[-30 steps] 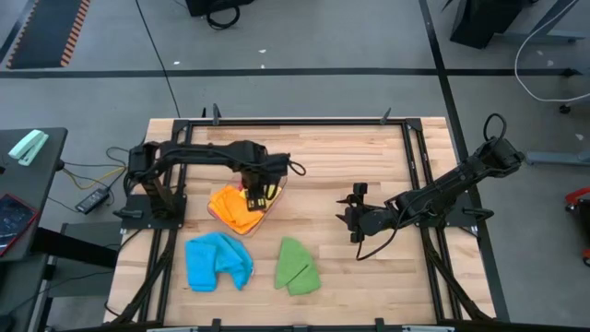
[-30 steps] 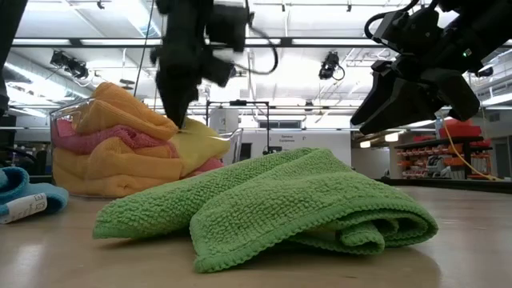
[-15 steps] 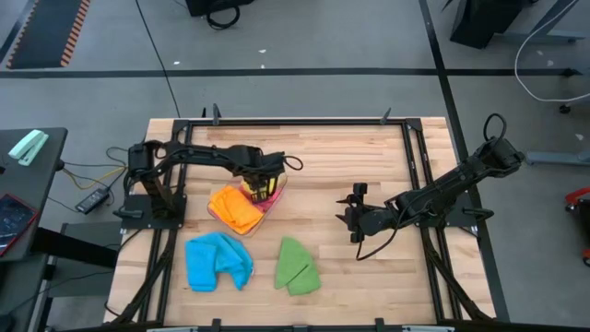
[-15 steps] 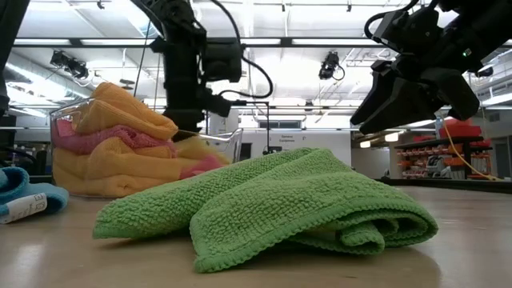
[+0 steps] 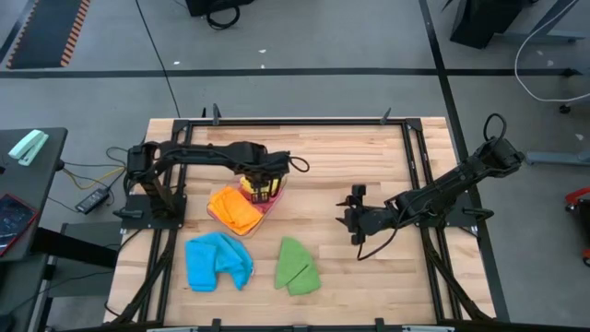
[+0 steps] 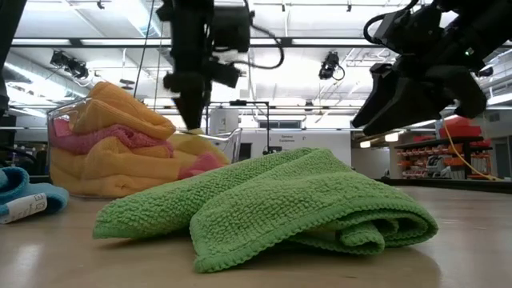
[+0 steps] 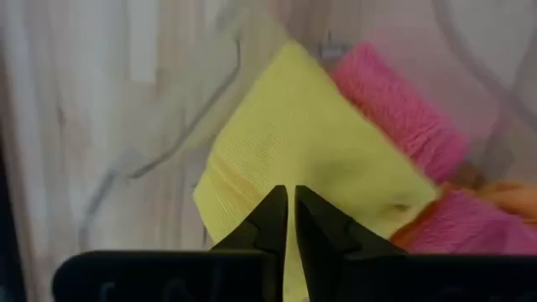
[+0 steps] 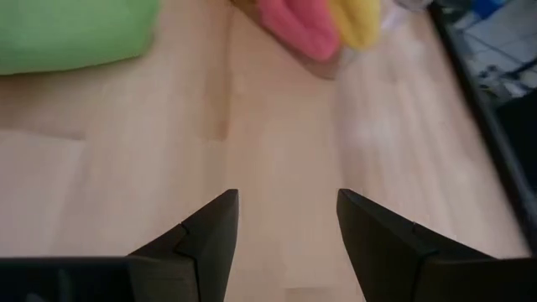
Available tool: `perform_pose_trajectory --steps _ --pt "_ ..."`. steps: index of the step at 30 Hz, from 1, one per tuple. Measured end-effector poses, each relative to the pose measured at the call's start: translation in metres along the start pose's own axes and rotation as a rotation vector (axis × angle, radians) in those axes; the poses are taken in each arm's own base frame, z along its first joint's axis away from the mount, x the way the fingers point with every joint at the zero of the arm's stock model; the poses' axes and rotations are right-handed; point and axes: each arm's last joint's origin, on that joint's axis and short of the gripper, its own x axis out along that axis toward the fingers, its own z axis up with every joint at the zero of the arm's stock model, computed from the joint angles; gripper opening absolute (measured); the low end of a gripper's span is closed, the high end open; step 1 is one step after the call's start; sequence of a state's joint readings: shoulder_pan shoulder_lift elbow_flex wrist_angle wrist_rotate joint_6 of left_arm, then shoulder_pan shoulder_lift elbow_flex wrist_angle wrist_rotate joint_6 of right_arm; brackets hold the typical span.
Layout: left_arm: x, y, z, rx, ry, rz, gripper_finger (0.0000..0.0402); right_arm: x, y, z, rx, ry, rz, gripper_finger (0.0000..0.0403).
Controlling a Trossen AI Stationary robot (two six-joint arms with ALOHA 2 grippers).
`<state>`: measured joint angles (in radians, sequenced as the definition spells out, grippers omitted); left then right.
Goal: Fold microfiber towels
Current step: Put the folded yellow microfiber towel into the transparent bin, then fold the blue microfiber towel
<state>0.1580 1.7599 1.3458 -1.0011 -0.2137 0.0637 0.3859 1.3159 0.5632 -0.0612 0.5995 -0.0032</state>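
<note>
A pale wooden table (image 5: pixel 323 175) framed in black rails stands on a grey workshop floor, with bright ceiling lights and shelving visible across the room from table height. At the table's left, a clear plastic tub (image 5: pixel 273 195) holds folded cloths: an orange towel (image 5: pixel 232 209) heaped on top, and a yellow towel (image 7: pixel 294 143) lying over a pink towel. Nearer the front edge lie a blue towel (image 5: pixel 218 261) and a green towel (image 5: pixel 296 266), both doubled over and set apart from the tub.

The left gripper (image 7: pixel 290 220) hangs over the tub's edge with its fingers almost together and empty above the yellow towel. The right gripper (image 8: pixel 285 226) waits over bare wood right of centre, its fingers part open and holding nothing.

From above, the left arm hides part of the yellow towel; the left wrist camera shows the yellow cloth below the fingertips. The table-level view alone shows how high the pile rises above the tub wall. The right wrist camera confirms nothing lies between its fingers.
</note>
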Motion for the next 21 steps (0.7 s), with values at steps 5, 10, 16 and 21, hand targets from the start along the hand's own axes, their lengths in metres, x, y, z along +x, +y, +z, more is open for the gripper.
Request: perform_pose_trajectory --steps 5,10,16,21 --pt "-0.019 -0.004 0.009 -0.011 -0.035 -0.002 0.0059 0.0 0.003 -0.001 -0.003 -0.008 0.087 0.0212" --pt "-0.034 -0.024 0.015 -0.022 -0.085 -0.2 0.0079 0.005 0.005 -0.013 0.016 -0.06 0.138 0.0212" --pt "-0.047 -0.067 0.02 0.011 -0.163 -0.337 0.0084 0.009 0.006 -0.021 0.038 -0.113 0.278 0.0212" --pt "-0.044 -0.116 0.011 0.016 -0.157 -0.377 0.0084 0.009 0.007 -0.024 0.111 -0.097 0.33 0.0212"
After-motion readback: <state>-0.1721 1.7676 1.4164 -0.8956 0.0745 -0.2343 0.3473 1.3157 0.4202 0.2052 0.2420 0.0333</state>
